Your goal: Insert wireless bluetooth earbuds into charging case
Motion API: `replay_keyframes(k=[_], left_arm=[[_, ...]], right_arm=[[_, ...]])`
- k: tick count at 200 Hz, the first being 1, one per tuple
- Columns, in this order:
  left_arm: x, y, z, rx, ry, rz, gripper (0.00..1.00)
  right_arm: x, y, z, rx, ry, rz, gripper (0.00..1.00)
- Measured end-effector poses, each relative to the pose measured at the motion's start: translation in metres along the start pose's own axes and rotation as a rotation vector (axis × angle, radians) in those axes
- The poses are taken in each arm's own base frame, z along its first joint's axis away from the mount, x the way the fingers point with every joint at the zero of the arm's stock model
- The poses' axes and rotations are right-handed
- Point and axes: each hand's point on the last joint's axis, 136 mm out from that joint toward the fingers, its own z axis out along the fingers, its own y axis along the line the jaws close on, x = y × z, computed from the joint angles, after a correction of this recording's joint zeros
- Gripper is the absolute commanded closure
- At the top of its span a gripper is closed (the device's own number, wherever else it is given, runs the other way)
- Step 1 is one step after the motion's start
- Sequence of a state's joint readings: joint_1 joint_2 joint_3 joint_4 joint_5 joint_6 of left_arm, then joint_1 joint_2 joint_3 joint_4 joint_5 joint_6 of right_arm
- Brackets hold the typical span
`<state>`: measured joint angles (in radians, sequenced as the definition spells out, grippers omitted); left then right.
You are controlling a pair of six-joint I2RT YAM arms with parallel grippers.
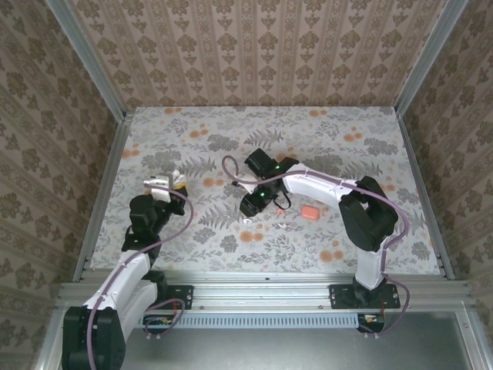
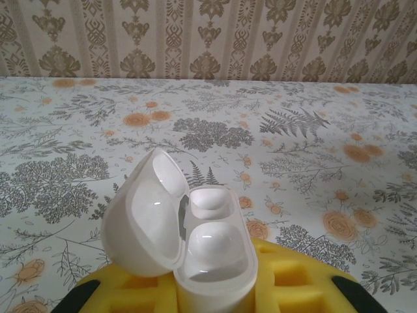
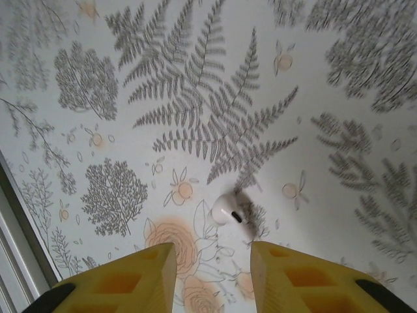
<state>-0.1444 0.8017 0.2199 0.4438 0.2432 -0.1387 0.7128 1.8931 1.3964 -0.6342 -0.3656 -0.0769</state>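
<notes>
A white charging case (image 2: 215, 241) stands upright with its lid (image 2: 146, 215) swung open to the left. My left gripper (image 2: 215, 283) is shut on its base, yellow pads (image 2: 300, 280) on either side. Two glossy white hollows show inside. From above, this case (image 1: 176, 182) is at the table's left, at the tip of my left gripper (image 1: 166, 186). One white earbud (image 3: 228, 210) lies on the flowered table just beyond my right gripper (image 3: 212, 254), which is open and holds nothing. That gripper (image 1: 246, 214) hangs over the table's middle, pointing down.
A coral-pink pebble-shaped case (image 1: 309, 212) lies to the right of my right gripper. A small coral-pink piece (image 1: 291, 153) lies just to its left. Patterned walls close in the table on three sides, and a metal rail (image 1: 262, 281) runs along the near edge.
</notes>
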Motion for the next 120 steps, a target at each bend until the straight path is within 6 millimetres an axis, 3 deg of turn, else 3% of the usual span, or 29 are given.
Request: replay_keyframes(k=[46,120], left_arm=[[0.0,0.002,0.0,-0.009,0.002,-0.001,0.86],[0.0,0.002,0.0,-0.013,0.002,-0.001,0.86]], right_arm=[[0.01,0.004,0.027,0.007,0.071,0.047,0.7],[0.011,0.004,0.043,0.0,0.1,0.068,0.68]])
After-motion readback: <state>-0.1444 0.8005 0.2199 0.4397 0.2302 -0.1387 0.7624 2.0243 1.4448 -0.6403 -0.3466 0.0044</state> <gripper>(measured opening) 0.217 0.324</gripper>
